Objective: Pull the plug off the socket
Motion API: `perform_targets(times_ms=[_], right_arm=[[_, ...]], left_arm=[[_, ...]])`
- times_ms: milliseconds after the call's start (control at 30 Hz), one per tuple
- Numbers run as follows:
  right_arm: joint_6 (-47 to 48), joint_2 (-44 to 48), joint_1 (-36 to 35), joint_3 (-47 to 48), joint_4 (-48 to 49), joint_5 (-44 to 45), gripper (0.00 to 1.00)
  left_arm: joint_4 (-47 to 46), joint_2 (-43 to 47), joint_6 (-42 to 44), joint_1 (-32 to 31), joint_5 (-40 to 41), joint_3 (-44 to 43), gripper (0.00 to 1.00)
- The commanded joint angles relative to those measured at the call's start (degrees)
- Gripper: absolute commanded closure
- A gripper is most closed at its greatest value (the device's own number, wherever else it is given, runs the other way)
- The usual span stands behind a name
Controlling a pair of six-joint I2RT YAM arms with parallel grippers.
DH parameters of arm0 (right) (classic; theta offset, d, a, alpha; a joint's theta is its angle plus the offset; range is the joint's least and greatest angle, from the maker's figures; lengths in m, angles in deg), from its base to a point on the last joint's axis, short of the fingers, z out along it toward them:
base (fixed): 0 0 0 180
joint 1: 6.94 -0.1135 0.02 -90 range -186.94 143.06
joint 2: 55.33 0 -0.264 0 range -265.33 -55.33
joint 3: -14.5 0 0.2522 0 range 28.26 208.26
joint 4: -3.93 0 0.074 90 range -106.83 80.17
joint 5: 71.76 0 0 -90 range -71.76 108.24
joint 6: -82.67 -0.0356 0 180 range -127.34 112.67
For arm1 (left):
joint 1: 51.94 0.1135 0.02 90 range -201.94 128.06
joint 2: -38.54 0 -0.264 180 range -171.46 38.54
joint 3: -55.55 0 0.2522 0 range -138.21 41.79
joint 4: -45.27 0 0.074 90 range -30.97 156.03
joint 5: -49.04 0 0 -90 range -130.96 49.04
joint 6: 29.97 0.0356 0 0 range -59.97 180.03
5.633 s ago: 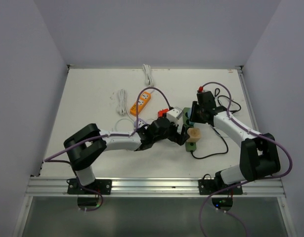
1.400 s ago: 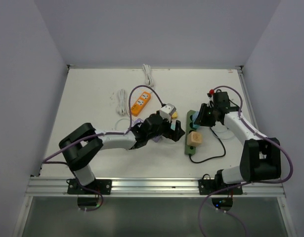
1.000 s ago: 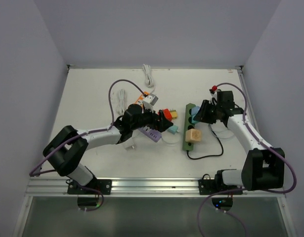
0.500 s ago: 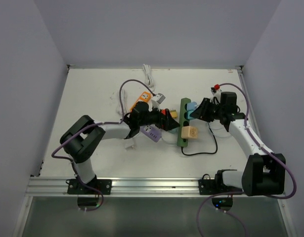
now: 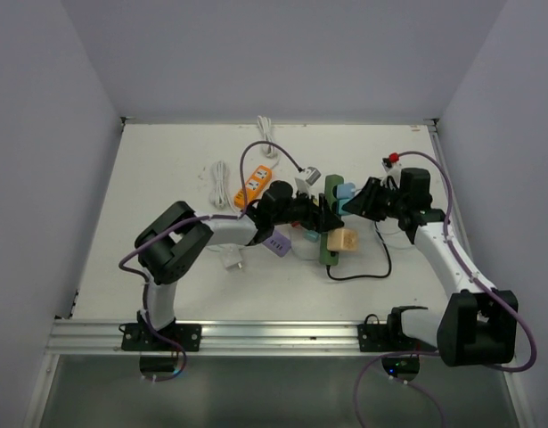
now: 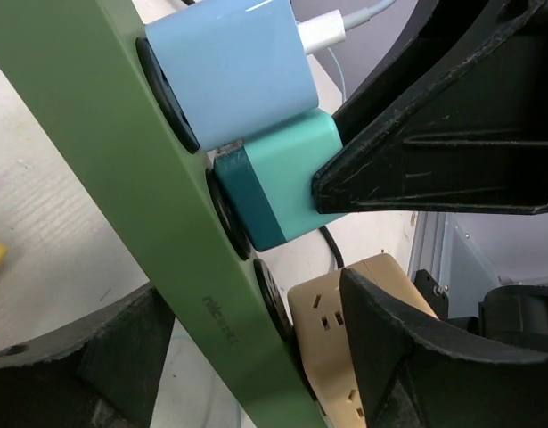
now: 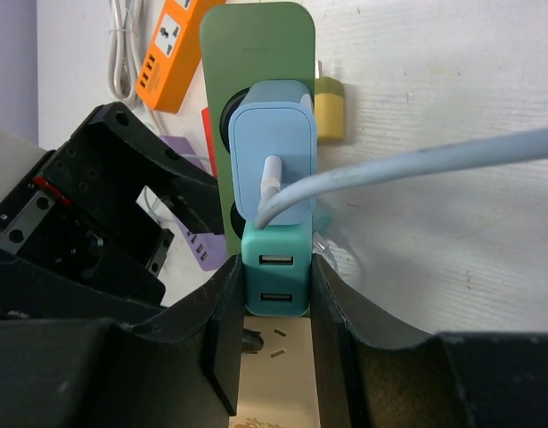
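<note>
Now, green socket strip (image 5: 329,234): held up off the table, above its middle, long axis running away from the arm bases, 3 blocks plugged in along it.
Light blue plug (image 7: 274,147): seated toward the strip's far end, a white cable (image 7: 416,165) trailing out of its face.
Teal plug (image 7: 274,283): the piece to watch, seated in the strip, touching the light blue plug on one side, the beige adapter (image 6: 323,357) just beside it on the other.
Right gripper (image 7: 275,267): clamped tight on the teal plug, 1 finger flat against each side.
Left gripper (image 6: 251,303): jaws spread wide, astride the green strip by the beige adapter, 1 finger on each side; whether they press on it, I cannot tell.
Yellow plug (image 7: 329,107): loose on the table, just beside the strip's far end.
Orange power strip (image 5: 256,183): left of the green one, well apart from it.
Table (image 5: 167,160): white, walled on 3 sides.
</note>
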Motion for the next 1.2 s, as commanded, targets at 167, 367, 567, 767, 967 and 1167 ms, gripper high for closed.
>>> perform_targets(times_ms=[167, 367, 567, 767, 967, 1167], right_arm=[[-4.08, 3.18, 0.04, -0.82, 8.53, -3.12, 1.00], [-3.82, 4.50, 0.04, -1.00, 8.44, -3.21, 1.00], [-0.75, 6.34, -0.04, -0.91, 7.04, -2.86, 1.00], [6.81, 8.02, -5.22, 0.32, 0.37, 8.73, 1.00], [9.80, 7.05, -11.29, 1.55, -2.37, 16.74, 1.00], [10.33, 7.49, -11.82, 1.99, -3.60, 19.20, 1.00]], left_arm=[[-0.02, -1.64, -0.96, -1.16, 1.25, -0.98, 0.43], [2.70, -1.90, 0.00, -1.16, 2.74, -2.38, 0.62], [6.30, -1.81, -0.08, -1.16, 5.64, -3.61, 1.00], [12.71, -2.86, 0.09, -0.98, 7.49, -6.25, 1.00], [18.86, -3.57, 2.02, -1.07, 10.04, -10.02, 1.00], [22.65, -4.88, 2.99, -0.98, 10.39, -12.05, 1.00]])
